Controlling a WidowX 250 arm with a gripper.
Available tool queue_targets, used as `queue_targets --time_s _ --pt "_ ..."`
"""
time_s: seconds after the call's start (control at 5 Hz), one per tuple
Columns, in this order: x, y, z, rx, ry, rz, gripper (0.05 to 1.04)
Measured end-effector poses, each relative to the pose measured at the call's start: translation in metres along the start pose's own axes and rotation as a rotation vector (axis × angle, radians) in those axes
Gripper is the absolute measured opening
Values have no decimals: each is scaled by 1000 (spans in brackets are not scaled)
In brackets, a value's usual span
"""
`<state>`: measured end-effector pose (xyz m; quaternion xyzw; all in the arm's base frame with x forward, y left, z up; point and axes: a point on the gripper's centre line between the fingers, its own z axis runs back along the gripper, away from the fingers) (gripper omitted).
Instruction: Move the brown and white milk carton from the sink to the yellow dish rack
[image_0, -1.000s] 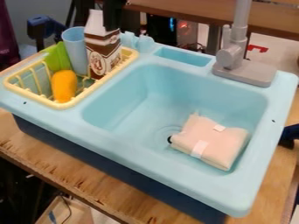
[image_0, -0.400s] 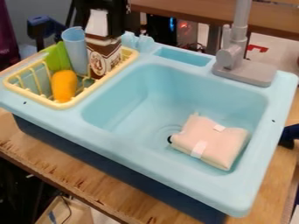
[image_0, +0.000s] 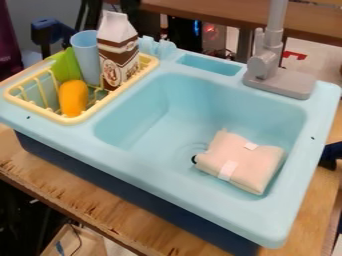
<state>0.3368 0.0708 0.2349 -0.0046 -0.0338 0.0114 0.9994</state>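
My gripper: visible section at the upper edge, black throughout, narrow in outline. Finer surface details of my housing cannot be determined.

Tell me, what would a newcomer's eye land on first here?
Probably the big light-blue plastic toy sink, with a folded pale-pink cloth bundle lying in its basin. Next comes the tall brown-and-white carton in the yellow slatted rack at the upper left. A bright orange, rounded object also stands out in that rack.
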Motion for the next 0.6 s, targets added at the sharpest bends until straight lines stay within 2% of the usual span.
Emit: queue_targets --time_s 0.2,0.4,0.6 --pt "-18 -18 8 -11 63 27 1008" --pt "-36 -47 4 -26 122 -15 1008" --pt "-63 -98 10 -21 86 -135 1008"
